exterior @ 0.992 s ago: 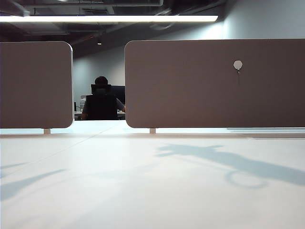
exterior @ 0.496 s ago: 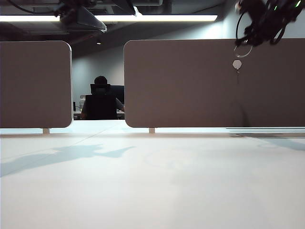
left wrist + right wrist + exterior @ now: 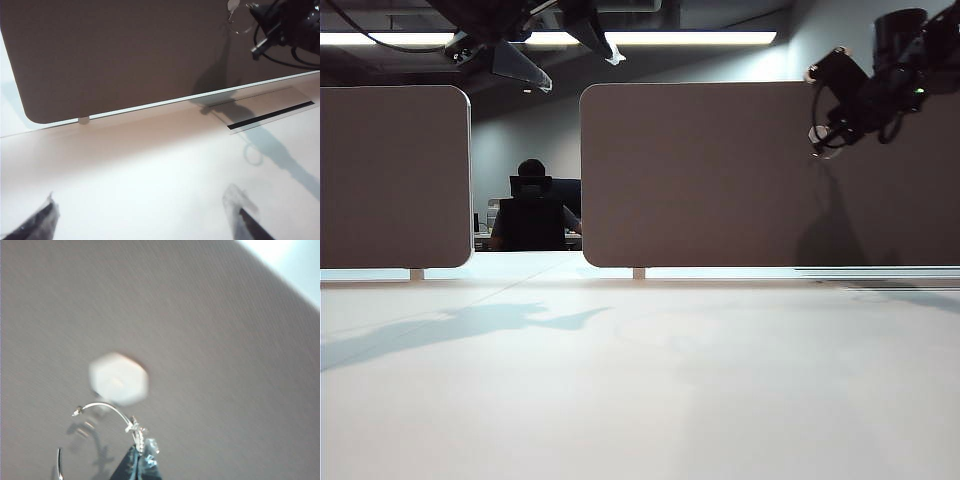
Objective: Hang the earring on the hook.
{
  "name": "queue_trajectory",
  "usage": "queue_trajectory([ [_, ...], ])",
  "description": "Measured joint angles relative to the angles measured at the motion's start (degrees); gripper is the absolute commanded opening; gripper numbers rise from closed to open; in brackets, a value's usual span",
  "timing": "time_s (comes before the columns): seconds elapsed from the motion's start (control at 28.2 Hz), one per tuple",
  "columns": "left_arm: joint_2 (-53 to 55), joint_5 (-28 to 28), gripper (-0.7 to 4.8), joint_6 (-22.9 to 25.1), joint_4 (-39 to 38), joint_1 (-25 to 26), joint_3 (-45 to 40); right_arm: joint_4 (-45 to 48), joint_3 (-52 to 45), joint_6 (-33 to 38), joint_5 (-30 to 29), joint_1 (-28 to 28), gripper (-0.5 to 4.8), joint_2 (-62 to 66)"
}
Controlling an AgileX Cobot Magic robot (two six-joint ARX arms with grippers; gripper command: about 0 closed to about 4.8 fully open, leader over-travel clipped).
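Observation:
The hook's white hexagonal pad (image 3: 118, 378) is fixed to the grey panel, and its metal hook is blurred below it. My right gripper (image 3: 137, 462) is shut on the clasp of the earring (image 3: 107, 407), a thin silver hoop that hangs just under the pad. In the exterior view, the right gripper (image 3: 832, 128) holds the earring (image 3: 823, 142) against the right panel and covers most of the hook (image 3: 815, 132). My left gripper (image 3: 555, 50) hangs open, high at the upper left, with nothing between its fingers. The left wrist view shows the left gripper (image 3: 142, 222), the earring (image 3: 242, 24) and the hook (image 3: 232, 6).
Two grey partition panels (image 3: 700, 175) stand along the back of the white table (image 3: 640, 380). A seated person (image 3: 532, 210) shows through the gap between them. A clear strip with a black band (image 3: 270, 115) lies on the table below the right arm.
The right arm has come down from the top right to the hook's height, carrying the earring and now covering part of the pad. The left arm has come further into view at the upper left.

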Motion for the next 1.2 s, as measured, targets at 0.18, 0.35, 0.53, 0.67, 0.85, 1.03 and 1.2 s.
queue_trajectory([
  [0.18,0.0,0.0,4.79,-2.6,0.0,0.0,0.0,1.2,0.0,0.0,-0.9,-1.5,-0.06,1.6],
  [0.35,0.0,0.0,4.79,-3.7,-0.1,0.0,0.0,3.0,2.5,1.0,-3.1,-1.3,-0.06,3.8],
  [0.53,0.3,0.0,4.79,-3.7,0.0,0.0,0.0,2.7,2.5,1.6,-1.0,-0.8,-0.06,3.8],
  [0.67,1.0,0.0,4.79,-3.7,0.0,0.0,0.0,-3.5,2.5,2.1,0.4,-0.2,-0.06,1.4],
  [0.85,0.9,0.0,4.79,-3.7,0.0,0.0,0.0,-7.6,2.7,3.0,1.3,0.0,-0.06,-0.2],
  [1.03,0.9,0.0,4.79,-3.7,0.0,0.0,0.0,-11.8,2.5,3.3,1.5,0.1,-0.06,-0.2],
  [1.2,0.9,0.0,4.79,-3.7,0.0,0.0,0.0,-4.9,2.6,3.0,-1.5,0.0,-0.06,0.1],
])
